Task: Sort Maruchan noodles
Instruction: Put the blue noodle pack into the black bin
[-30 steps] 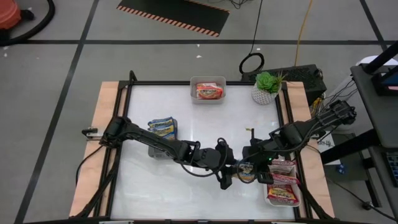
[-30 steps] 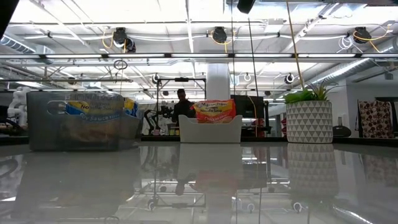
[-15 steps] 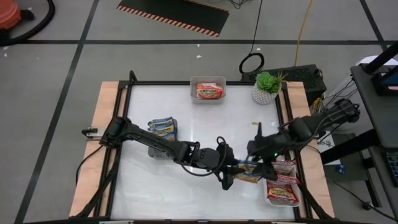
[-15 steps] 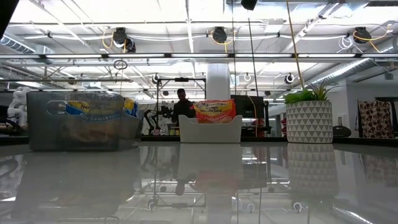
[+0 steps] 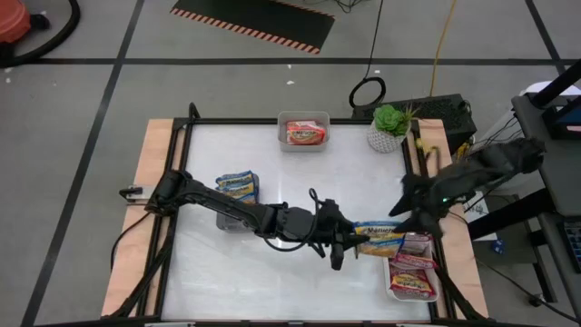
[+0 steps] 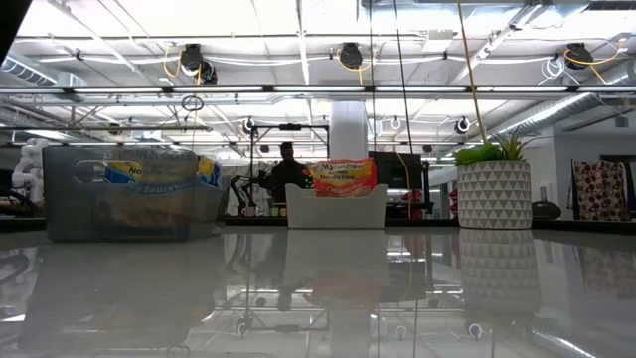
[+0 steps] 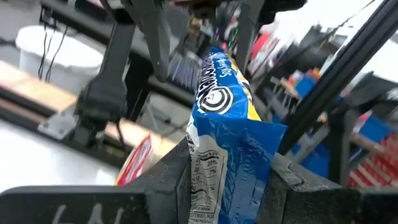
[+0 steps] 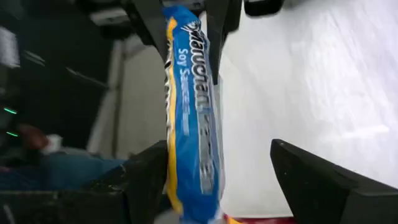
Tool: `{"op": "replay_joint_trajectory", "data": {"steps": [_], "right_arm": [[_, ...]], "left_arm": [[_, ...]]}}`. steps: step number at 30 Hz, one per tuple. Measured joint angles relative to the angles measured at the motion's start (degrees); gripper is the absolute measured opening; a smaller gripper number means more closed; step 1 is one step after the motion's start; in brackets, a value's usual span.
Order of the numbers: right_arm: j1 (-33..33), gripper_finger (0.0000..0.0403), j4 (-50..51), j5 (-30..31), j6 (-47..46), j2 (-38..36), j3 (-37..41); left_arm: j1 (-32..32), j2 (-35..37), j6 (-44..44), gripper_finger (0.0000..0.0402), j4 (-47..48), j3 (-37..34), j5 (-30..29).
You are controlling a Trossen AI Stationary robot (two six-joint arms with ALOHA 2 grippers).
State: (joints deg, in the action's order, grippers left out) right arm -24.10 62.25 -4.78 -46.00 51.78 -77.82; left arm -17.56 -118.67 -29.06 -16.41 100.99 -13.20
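Note:
A blue-and-yellow Maruchan noodle packet (image 5: 377,238) hangs above the table's right half, with my left gripper (image 5: 343,243) shut on its left end. My right gripper (image 5: 410,216) stands open just right of the packet's free end (image 8: 186,124), which shows in front of its spread fingers. More blue packets lie in a grey tray (image 5: 238,186) at the left. An orange packet lies in a white tray (image 5: 304,132) at the far edge. Maroon-and-red packets fill a tray (image 5: 413,272) at the near right. My left gripper pinches the blue packet's sealed end (image 7: 217,168) between its two fingers (image 7: 171,180). The fingers come level from the table's left. The packet sticks out past them toward the right edge, lifted clear of the table and roughly level.
A potted plant (image 5: 390,127) in a white patterned pot stands at the far right corner. A black frame rail (image 5: 272,121) runs round the white tabletop. Bare white surface lies between the trays in the middle and near left.
My right gripper has opened, let go of the blue packet, and drawn back up and toward the table's right edge. My left gripper has tipped up to level, keeping its hold; the packet now stretches out toward the right instead of pointing downward.

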Motion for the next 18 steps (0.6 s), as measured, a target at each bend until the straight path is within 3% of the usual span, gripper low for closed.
{"op": "replay_joint_trajectory", "data": {"steps": [4,12,18], "right_arm": [[0.0,0.0274,-2.1,3.1,-1.3,-5.0,0.0],[0.0,0.0274,-4.3,17.6,1.6,-11.6,0.0],[0.0,0.0274,-10.3,18.3,4.9,-12.8,0.1]], "left_arm": [[0.0,0.0,0.4,0.0122,-3.0,0.0,0.1],[0.5,0.0,3.5,0.0122,-9.3,0.0,1.0],[2.4,0.0,3.4,0.0122,-17.2,0.1,0.4]]}}
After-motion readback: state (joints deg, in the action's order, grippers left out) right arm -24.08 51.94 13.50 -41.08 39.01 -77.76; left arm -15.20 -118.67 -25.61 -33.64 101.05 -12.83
